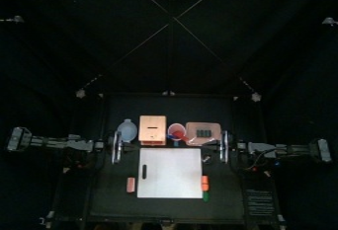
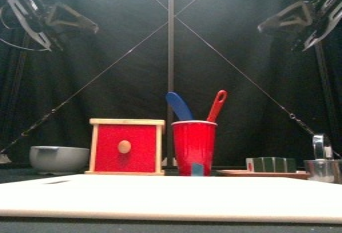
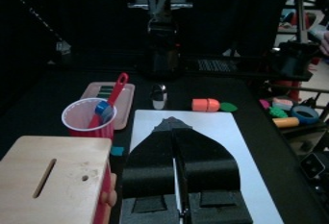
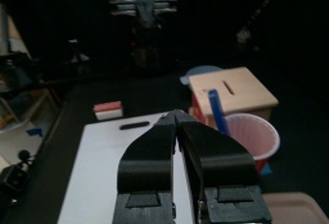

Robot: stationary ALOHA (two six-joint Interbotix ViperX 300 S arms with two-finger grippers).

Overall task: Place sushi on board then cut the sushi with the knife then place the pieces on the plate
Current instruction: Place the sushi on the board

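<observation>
The dark green sushi roll [image 2: 273,164] lies on the pink tray [image 1: 201,132] at the back right. A red cup [image 1: 176,131] beside it holds a blue knife [image 2: 179,107] and a red knife [image 2: 215,105]. The white board [image 1: 172,172] lies bare in the middle of the table. My left gripper [image 1: 117,149] hovers at the board's left back corner, shut and holding nothing [image 3: 174,123]. My right gripper [image 1: 227,147] mirrors it at the right back corner, also shut and holding nothing [image 4: 176,117].
A wooden box [image 1: 150,129] with a red drawer front stands left of the cup, and a blue-grey bowl [image 1: 126,130] left of that. Small toy foods lie on either side of the board [image 1: 130,185] [image 1: 205,183]. A metal cutter [image 2: 322,169] sits at the far right.
</observation>
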